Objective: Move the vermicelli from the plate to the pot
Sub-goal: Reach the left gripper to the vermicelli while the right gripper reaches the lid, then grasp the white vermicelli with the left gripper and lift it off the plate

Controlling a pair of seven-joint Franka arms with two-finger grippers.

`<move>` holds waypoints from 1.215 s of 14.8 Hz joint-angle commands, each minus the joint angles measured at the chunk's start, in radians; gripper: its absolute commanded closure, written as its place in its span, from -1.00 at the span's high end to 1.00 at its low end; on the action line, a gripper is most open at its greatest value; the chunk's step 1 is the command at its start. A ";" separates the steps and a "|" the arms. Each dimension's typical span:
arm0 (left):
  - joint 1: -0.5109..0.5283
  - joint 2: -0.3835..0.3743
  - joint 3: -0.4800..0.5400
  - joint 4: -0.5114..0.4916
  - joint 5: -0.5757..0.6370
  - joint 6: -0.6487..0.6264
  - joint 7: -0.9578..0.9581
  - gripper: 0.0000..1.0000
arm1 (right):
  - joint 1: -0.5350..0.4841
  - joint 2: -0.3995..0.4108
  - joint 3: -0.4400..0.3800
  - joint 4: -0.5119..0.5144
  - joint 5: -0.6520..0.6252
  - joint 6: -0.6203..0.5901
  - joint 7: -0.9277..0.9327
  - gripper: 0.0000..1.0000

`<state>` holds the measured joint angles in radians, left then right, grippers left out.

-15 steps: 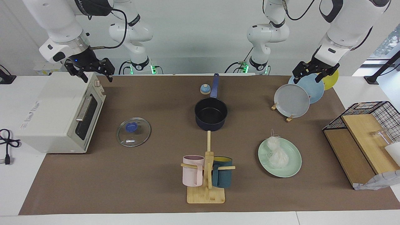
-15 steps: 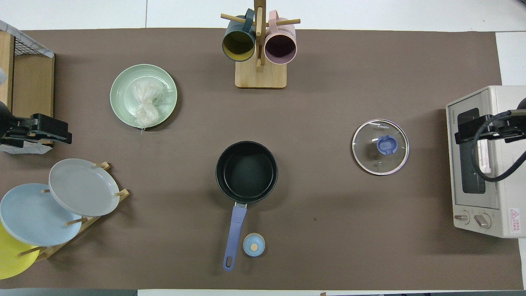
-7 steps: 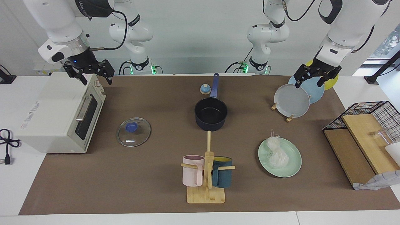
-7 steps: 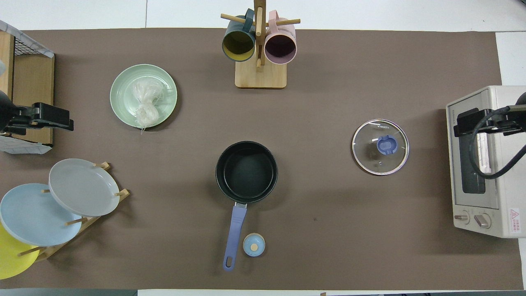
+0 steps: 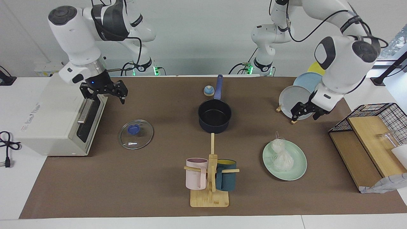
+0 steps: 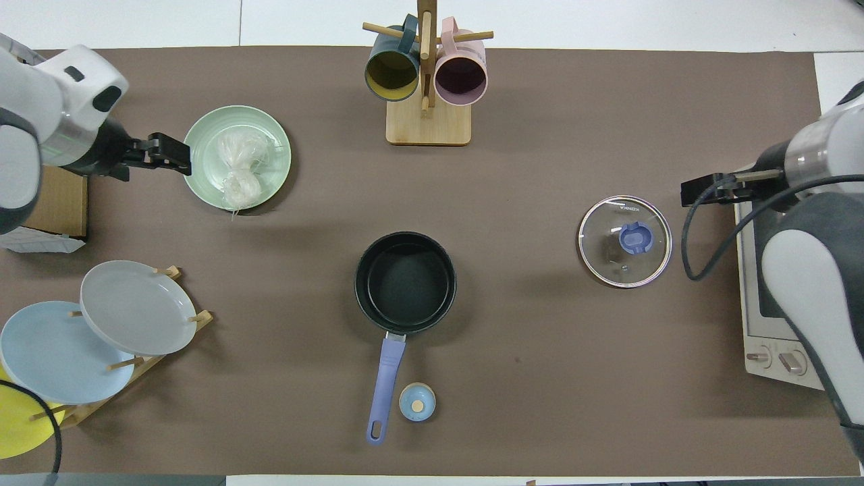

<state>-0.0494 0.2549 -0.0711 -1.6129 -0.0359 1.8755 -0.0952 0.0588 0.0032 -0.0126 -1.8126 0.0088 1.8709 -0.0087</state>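
The vermicelli (image 5: pixel 281 156) (image 6: pixel 236 169) lies as a white bundle on the mint-green plate (image 5: pixel 299 171) (image 6: pixel 273 135), toward the left arm's end of the table. The navy pot (image 5: pixel 214 116) (image 6: pixel 405 283) stands mid-table with a black, bare inside, its blue handle pointing toward the robots. My left gripper (image 5: pixel 306 112) (image 6: pixel 169 145) is open and empty in the air, over the mat between the upright plates and the mint-green plate's edge. My right gripper (image 5: pixel 106 94) (image 6: pixel 698 192) is open and empty, over the toaster oven's front edge.
A glass lid (image 5: pixel 136 134) (image 6: pixel 624 241) lies beside the toaster oven (image 5: pixel 54 114) (image 6: pixel 783 351). A mug tree (image 5: pixel 210 178) (image 6: pixel 427 81) stands farther from the robots than the pot. Upright plates (image 5: pixel 289 98) (image 6: pixel 135 307), a small blue knob (image 5: pixel 208 91) and a wire rack (image 5: pixel 369 133) are nearby.
My left gripper has come down from over the upright plates toward the mint-green plate. My right gripper has moved from over the oven's top to its front edge. Nothing on the table has moved.
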 commanded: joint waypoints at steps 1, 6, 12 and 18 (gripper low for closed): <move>-0.053 0.136 0.008 0.044 -0.013 0.132 -0.014 1.00 | -0.005 0.043 0.006 -0.083 0.007 0.118 0.013 1.00; -0.076 0.268 0.008 0.057 0.069 0.261 -0.001 1.00 | 0.007 0.101 0.008 -0.206 0.013 0.336 0.016 1.00; -0.081 0.283 0.008 0.004 0.085 0.346 0.002 1.00 | 0.024 0.123 0.006 -0.313 0.013 0.481 0.016 1.00; -0.080 0.282 0.008 0.001 0.090 0.333 0.032 -0.40 | 0.029 0.133 0.008 -0.347 0.013 0.491 0.007 1.00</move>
<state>-0.1227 0.5399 -0.0704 -1.6082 0.0269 2.1985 -0.0776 0.0891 0.1443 -0.0109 -2.1342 0.0132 2.3358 -0.0070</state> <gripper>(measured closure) 0.313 0.000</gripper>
